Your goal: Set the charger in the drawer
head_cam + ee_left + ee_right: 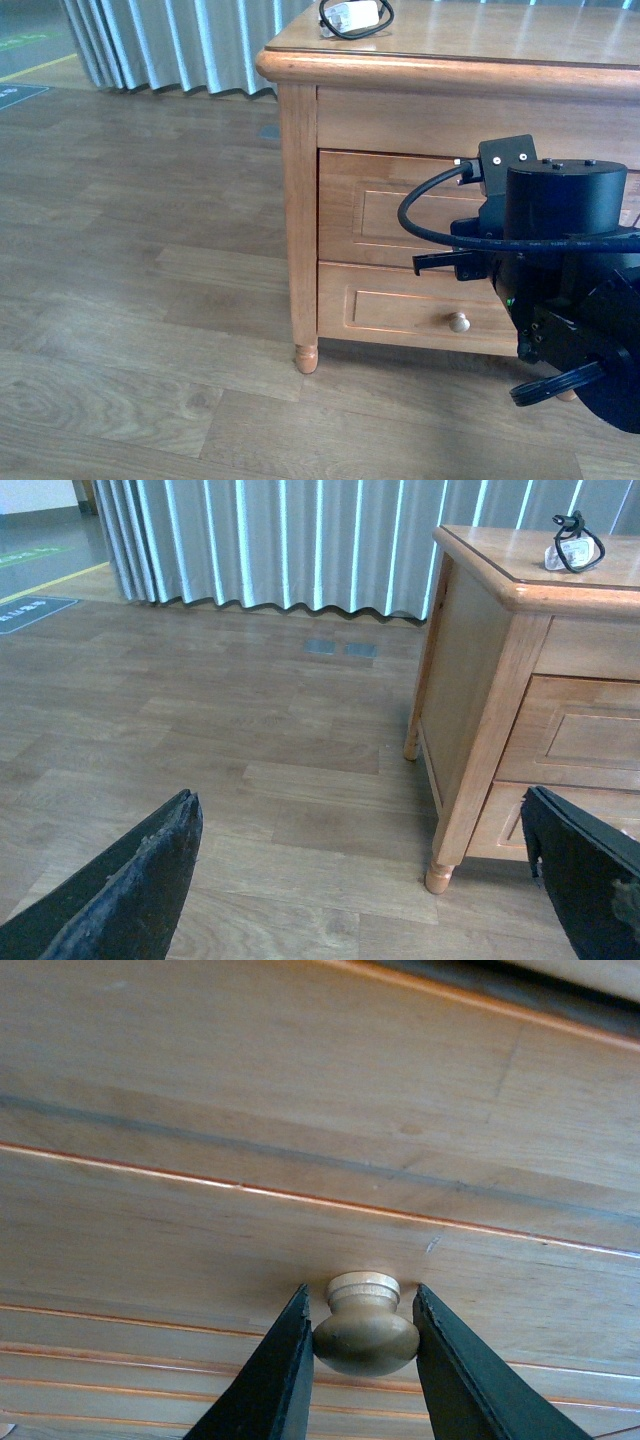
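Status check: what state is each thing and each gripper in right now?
charger: lying on the cabinet top, cable coiled, not held.
drawer: closed.
lower drawer: closed.
right gripper: shut on the knob of the drawer.
left gripper: open, empty, above the floor.

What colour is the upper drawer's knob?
Pale beige; the knob shows best in the right wrist view.

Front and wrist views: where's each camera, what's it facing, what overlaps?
Front: on the body, facing the cabinet; right arm partly blocks the drawer.
Left wrist: faces floor and cabinet corner; open left gripper shows.
Right wrist: faces drawer front; right gripper closed on knob.
Shared: front and left wrist both show charger on top.
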Tool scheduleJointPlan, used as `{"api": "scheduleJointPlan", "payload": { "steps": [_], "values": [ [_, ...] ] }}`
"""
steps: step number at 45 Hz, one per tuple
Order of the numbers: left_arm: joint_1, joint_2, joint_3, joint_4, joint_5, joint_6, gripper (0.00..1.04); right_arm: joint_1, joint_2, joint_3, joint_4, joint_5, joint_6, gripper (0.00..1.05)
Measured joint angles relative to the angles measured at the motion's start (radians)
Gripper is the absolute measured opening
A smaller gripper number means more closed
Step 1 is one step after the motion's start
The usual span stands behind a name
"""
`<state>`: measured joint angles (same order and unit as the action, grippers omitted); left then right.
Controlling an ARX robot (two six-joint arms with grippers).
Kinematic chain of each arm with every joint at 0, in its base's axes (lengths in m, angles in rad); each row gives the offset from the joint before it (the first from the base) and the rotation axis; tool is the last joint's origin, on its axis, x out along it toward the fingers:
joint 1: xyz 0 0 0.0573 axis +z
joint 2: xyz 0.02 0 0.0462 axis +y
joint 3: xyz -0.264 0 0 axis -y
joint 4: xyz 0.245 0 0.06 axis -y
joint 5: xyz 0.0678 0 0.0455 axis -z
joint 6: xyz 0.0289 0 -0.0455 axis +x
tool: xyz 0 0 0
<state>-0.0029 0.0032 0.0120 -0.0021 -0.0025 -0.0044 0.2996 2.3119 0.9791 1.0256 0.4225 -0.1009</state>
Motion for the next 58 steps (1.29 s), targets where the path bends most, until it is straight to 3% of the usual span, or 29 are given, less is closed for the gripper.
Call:
{"api": "scheduleJointPlan", "payload": {
  "steps": [17, 58],
  "values": [
    [0.000, 0.000, 0.000, 0.000, 0.000, 0.000, 0.99, -0.001, 0.002, -0.008, 0.010, -0.006, 0.001, 0.24],
    [0.000, 0.000, 0.000, 0.000, 0.000, 0.000, 0.99, -0.070, -0.209, -0.430, 0.160, -0.280, 0.061, 0.23]
  ]
}}
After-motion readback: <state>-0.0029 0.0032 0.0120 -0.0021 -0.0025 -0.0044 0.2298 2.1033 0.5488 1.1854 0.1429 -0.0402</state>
